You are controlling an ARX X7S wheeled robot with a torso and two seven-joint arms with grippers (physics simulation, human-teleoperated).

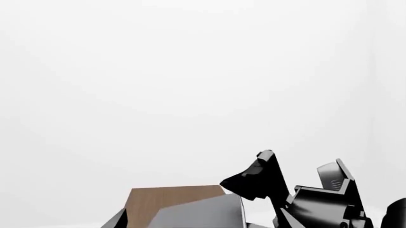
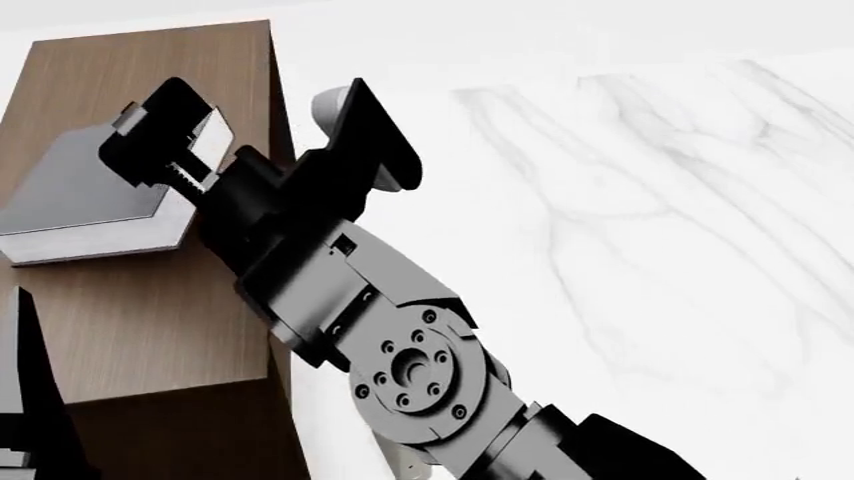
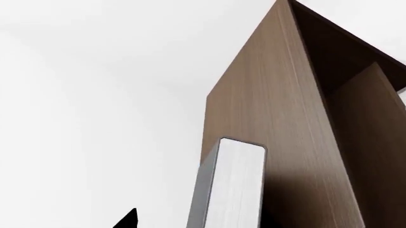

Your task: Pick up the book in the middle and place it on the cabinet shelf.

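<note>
The right gripper [image 2: 171, 150] is clamped on the book [image 2: 83, 195], which lies on the cabinet shelf [image 2: 160, 300] top. The left gripper [image 1: 298, 183], partly cropped, has parted jaws holding nothing.

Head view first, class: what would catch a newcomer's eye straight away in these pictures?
The right gripper stands out first, its black jaws closed on a corner of the grey book over the flat top of the brown cabinet. Next comes the big grey and black arm running diagonally across the white marbled floor. In the right wrist view the book's white page edges sit over the cabinet's flat top.
</note>
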